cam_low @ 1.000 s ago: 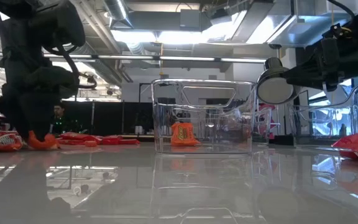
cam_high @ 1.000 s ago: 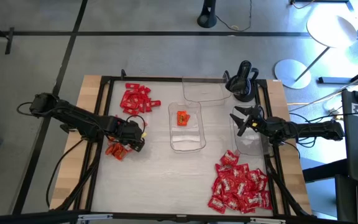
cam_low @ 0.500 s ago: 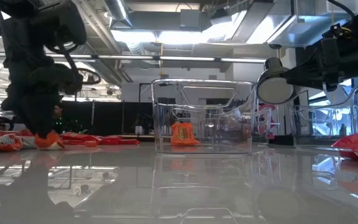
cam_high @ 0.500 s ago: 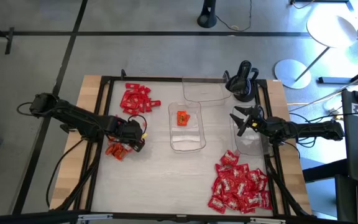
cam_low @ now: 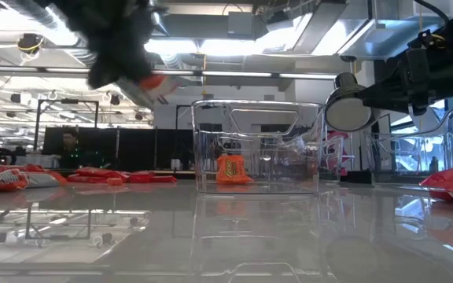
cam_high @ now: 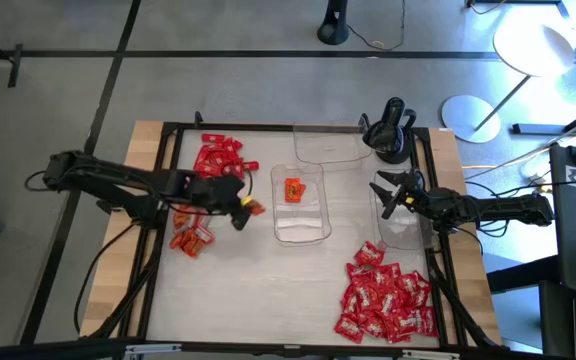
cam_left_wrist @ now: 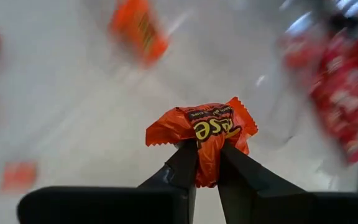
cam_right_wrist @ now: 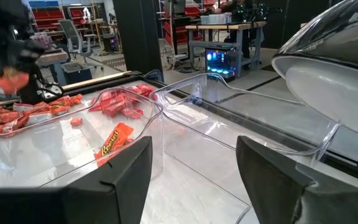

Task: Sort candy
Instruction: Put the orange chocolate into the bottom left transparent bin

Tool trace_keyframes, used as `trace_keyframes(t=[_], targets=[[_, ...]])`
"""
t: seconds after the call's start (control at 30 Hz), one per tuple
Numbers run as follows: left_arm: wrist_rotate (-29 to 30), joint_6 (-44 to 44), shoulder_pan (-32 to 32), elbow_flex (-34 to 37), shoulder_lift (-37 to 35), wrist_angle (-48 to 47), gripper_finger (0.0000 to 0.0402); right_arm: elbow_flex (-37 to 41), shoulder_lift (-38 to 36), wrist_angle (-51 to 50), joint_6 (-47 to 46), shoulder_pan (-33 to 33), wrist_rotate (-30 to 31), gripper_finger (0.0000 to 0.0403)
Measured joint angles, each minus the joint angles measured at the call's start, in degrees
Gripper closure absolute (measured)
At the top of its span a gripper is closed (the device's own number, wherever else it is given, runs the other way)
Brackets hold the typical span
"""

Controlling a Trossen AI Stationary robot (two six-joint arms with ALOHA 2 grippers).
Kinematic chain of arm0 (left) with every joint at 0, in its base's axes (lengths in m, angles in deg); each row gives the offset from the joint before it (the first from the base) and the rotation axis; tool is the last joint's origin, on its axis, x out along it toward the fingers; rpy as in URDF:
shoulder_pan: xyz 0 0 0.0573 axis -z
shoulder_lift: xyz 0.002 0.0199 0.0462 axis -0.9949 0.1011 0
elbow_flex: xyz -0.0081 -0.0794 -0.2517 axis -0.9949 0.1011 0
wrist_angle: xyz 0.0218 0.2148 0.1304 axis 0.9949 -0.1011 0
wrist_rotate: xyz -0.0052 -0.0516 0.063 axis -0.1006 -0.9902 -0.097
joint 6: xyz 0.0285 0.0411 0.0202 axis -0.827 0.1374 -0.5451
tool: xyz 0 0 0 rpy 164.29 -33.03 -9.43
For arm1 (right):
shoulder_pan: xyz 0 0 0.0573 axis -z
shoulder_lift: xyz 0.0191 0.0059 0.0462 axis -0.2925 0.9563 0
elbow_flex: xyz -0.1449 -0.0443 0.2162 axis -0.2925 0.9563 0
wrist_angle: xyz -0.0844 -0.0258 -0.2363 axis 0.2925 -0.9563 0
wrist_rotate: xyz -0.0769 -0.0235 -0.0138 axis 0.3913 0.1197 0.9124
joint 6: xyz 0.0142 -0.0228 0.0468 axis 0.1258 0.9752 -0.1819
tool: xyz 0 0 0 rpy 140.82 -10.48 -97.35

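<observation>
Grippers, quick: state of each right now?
Left gripper: shut on an orange candy.
Right gripper: open, holding nothing.

Beyond my table lies a grey floor [cam_high: 218,90] crossed by dark lines. A white lamp [cam_high: 528,45] stands at one side. Overhead, ceiling lights [cam_low: 234,47] and ducts [cam_low: 156,23] run above me.

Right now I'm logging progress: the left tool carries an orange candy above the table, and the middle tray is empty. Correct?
Not quite. The middle tray already holds two orange candies, as the high view shows. The rest stands: the left tool carries an orange sweet above the table.
</observation>
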Motion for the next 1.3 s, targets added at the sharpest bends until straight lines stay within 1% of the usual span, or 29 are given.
trace_keyframes(t=[0.13, 0.27, 0.5, 0.73, 0.83, 0.97, 1.07, 1.17, 1.3], targets=[[0.03, -5.61, -2.80, -0.04, 0.30, 11.33, 0.0362, 0.02, 0.00, 0.02, 0.00, -0.01, 0.00, 0.0173], [0.85, -11.91, -5.61, -0.05, 2.42, 17.29, 0.0361, 0.02, 0.00, 0.07, 0.00, 0.01, 0.00, 0.0173], [1.74, -16.60, -8.24, -0.13, 11.71, 31.81, 0.0363, 0.02, 0.00, 0.11, 0.02, 0.00, 0.00, 0.0173], [2.01, -21.26, -8.40, -6.00, 22.21, 30.47, 0.0358, 0.04, 0.00, 0.15, 0.02, -0.01, 0.00, 0.0173], [1.89, -24.61, -8.35, -8.34, 25.36, 30.58, 0.0358, 0.04, 0.00, 0.13, 0.02, 0.00, 0.02, 0.0173], [1.76, -29.34, -8.39, -9.21, 27.35, 30.45, 0.0357, 0.04, 0.00, 0.13, 0.02, 0.01, 0.00, 0.0173], [1.73, -31.67, -8.68, -9.27, 27.35, 30.57, 0.0354, 0.04, 0.00, 0.13, 0.02, 0.01, 0.00, 0.0173], [1.74, -32.86, -8.72, -9.32, 27.34, 30.44, 0.0332, 0.04, -0.02, 0.13, 0.02, 0.01, 0.02, 0.0173], [1.55, -32.58, -9.07, -9.32, 27.34, 30.53, 0.0274, 0.04, 0.00, 0.13, 0.02, 0.01, 0.11, 0.0173]])
